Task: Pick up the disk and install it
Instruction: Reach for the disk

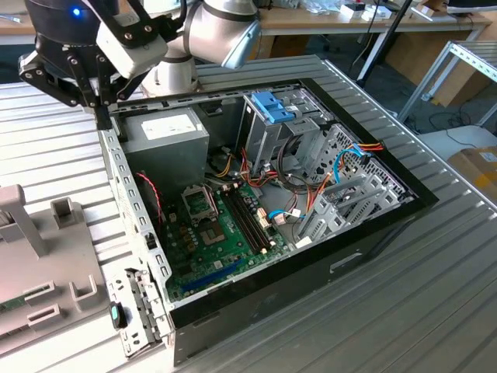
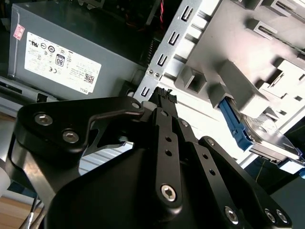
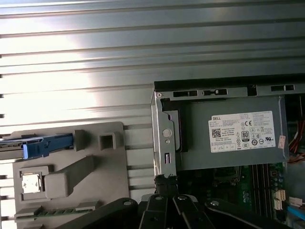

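While the gripper point(image 1: 102, 124) hangs at 10 o'clock over the computer case point(image 1: 349, 241) in the exterior view, its fingers point(image 1: 101, 105) meet, empty. Second wrist view: the disk point(image 2: 267, 140) lies in the grey holder point(image 2: 248, 90), apart. First wrist view: drifting down could clip the chassis wall point(image 3: 164, 133).

The arm point(image 1: 221, 31) is seen in the exterior view as rounded, silver-grey joint housings with a smooth sheen. A black wrist section point(image 1: 58, 35) is marked by a small blue light point(image 1: 75, 12), and a pale grey box point(image 1: 132, 48) is mounted beside it. In the second wrist view the end effector point(image 2: 164, 97) is shown as matt black linkage plates, joined by silver socket-head screws point(image 2: 167, 192) and drilled with small holes. The fingertips point(image 2: 159, 93) are finished with ribbed black pads.
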{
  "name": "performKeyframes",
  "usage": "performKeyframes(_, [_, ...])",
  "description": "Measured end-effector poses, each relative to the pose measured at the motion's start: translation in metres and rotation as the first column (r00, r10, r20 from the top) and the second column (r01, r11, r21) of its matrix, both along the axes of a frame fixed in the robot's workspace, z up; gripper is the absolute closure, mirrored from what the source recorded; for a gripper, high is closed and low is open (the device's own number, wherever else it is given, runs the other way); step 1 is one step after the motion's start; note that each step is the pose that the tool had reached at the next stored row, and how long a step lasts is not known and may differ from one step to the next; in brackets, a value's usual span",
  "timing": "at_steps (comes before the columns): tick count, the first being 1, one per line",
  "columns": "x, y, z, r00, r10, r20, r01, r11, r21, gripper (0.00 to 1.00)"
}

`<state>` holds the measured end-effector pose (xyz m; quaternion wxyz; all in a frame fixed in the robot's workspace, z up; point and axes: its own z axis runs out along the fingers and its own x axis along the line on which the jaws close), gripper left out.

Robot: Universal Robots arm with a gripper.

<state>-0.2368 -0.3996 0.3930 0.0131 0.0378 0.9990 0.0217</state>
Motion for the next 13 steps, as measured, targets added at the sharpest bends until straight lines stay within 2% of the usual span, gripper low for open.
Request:
performKeyframes(7, [-0.0199, -0.0003, -0.0001, 1.0, 0.0, 0.0001, 0.0, 1.0, 0.0001, 0.89])
performKeyframes(9, [-0.0323, -0.0005, -0.0001, 1.0, 0.0, 0.0, 0.0, 1.0, 0.0001, 0.89])
performKeyframes(11, [-0.0383, -0.0006, -0.0002, 1.0, 0.0, 0.0001, 0.0, 1.0, 0.0001, 0.89])
performKeyframes(13, [-0.0495, -0.0007, -0.0002, 1.0, 0.0, 0.0001, 0.0, 1.0, 0.0001, 0.89])
